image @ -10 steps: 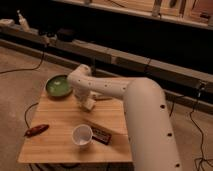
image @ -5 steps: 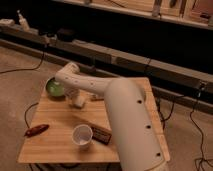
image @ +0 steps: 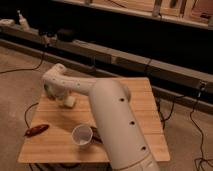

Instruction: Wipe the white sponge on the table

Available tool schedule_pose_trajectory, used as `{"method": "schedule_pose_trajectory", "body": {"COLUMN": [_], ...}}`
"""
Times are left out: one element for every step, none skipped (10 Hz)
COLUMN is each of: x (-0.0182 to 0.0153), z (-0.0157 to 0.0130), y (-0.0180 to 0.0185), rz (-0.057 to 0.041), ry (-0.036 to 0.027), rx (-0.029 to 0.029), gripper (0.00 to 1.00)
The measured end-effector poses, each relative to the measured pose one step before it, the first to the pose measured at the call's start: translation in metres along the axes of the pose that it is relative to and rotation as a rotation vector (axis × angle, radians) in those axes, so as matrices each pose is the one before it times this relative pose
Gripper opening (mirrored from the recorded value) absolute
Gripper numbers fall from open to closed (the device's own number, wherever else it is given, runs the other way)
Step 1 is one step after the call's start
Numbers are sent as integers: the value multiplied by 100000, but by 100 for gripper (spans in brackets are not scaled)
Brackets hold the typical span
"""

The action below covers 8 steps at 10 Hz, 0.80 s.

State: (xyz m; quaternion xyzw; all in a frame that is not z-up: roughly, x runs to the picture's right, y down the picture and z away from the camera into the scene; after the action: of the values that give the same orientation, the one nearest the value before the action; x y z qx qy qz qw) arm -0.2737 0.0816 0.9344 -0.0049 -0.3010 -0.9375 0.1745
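The table (image: 135,107) is a small square with a light wooden plank top. My white arm reaches across it from the lower right to its far left part. The gripper (image: 62,98) points down at the table's left side, just under the arm's wrist. The white sponge (image: 69,102) is a small off-white block right at the gripper's tip, resting on the planks. The wrist hides where the gripper meets the sponge.
A white round cup (image: 81,135) stands near the table's front edge, with a dark flat object (image: 96,136) just to its right. A red-brown object (image: 36,130) lies at the front left edge. Cables run over the floor. A long low ledge (image: 150,65) runs behind the table.
My arm has swung to the left across the table and the sponge has moved left with the gripper. The green bowl seen earlier at the back left is now mostly hidden behind the arm.
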Motion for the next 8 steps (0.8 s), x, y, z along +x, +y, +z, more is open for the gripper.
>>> {"method": "schedule_pose_trajectory", "body": {"x": [853, 792, 1143, 593, 240, 327, 239, 85], "z": [243, 175, 215, -77, -65, -149, -143, -44], "y": [-1194, -1028, -1798, -1137, -624, -1135, -977, -1016], "rz": [-3192, -2889, -4836, -3038, -1558, -2466, -1851, -1382], "ry": [-296, -81, -503, -298, -202, -187, -20, -30], "rx": [1064, 783, 1276, 706, 416, 744, 720, 958], "gripper": [26, 26, 26, 26, 26, 26, 26, 26]}}
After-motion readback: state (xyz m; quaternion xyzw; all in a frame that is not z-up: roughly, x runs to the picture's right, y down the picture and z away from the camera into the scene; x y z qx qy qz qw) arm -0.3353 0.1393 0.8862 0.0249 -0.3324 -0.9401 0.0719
